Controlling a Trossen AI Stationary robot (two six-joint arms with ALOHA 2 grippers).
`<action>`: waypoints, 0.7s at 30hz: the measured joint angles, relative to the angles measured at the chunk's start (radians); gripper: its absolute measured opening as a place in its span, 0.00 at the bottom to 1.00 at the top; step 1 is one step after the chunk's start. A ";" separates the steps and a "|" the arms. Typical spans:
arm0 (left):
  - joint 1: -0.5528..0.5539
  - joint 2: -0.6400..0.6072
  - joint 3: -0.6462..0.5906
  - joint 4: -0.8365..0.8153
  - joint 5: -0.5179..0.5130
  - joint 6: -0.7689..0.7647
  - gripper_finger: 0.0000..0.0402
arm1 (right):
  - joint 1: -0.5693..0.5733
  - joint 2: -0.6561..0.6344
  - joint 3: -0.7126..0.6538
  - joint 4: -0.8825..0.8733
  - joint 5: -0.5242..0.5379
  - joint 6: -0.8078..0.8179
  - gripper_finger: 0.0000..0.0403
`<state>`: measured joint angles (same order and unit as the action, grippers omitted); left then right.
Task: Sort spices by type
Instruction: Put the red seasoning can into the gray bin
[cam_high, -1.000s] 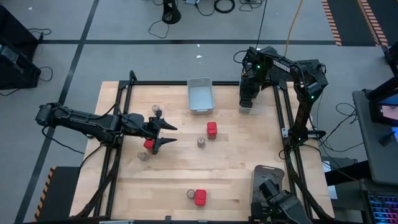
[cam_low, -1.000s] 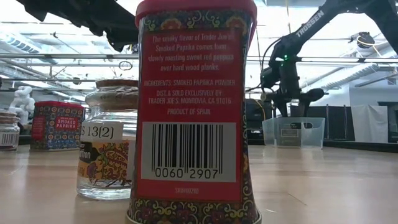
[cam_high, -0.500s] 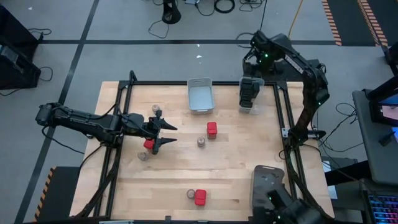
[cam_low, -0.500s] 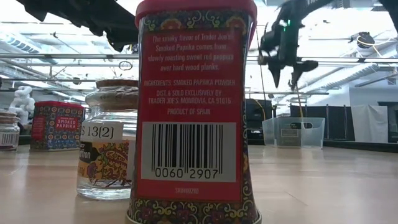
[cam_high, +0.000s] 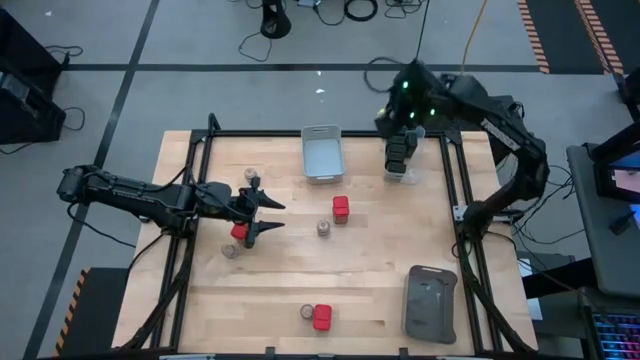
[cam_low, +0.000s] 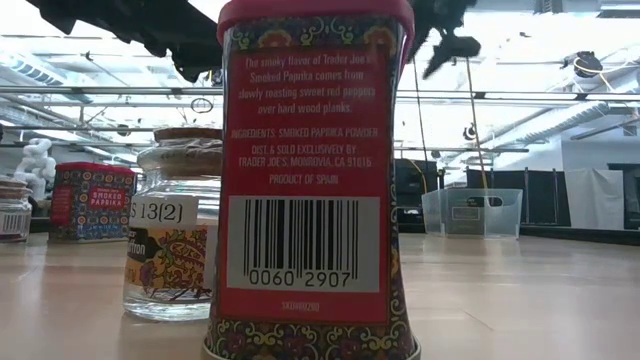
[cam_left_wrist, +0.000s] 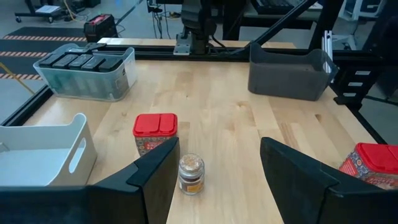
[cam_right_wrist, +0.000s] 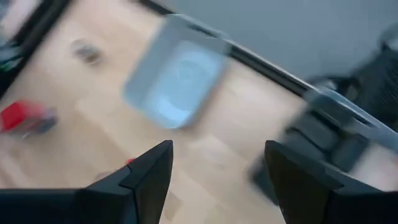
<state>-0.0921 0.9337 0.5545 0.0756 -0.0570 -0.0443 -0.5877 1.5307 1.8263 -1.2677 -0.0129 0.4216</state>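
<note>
Mostly, a red tin (cam_low: 313, 180) is blocking the low view, half hiding a jar (cam_low: 175, 235). Left hand (cam_high: 268, 214) is hovering spread and empty over the worktop (cam_high: 370, 270) near scattered spices; right hand (cam_right_wrist: 214, 180), blurred, is gaping above the clear bin (cam_high: 398, 160).

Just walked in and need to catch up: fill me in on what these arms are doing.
It is a spice sort, partway through. The clear bin at the table's far edge already holds dark containers. The right gripper is open and empty, up above that bin. The left gripper is open too, high over the table's left side beside a red-capped tin. Red-capped tins such as this one and several small round jars are scattered loose on the table. The grey bin looks empty.
</note>
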 joint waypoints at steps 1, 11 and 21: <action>0.000 0.000 0.000 0.001 -0.001 -0.001 0.57 | 0.045 -0.005 0.000 0.013 0.015 -0.001 0.59; 0.000 0.000 0.000 0.015 -0.005 -0.002 0.57 | 0.476 0.032 -0.001 0.142 0.225 -0.061 0.59; 0.000 0.000 0.000 0.021 -0.005 -0.026 0.57 | 0.605 0.164 -0.001 0.173 0.299 0.137 0.59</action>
<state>-0.0921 0.9337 0.5545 0.0971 -0.0616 -0.0704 0.0171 1.6948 1.8256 -1.0943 0.2863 0.5588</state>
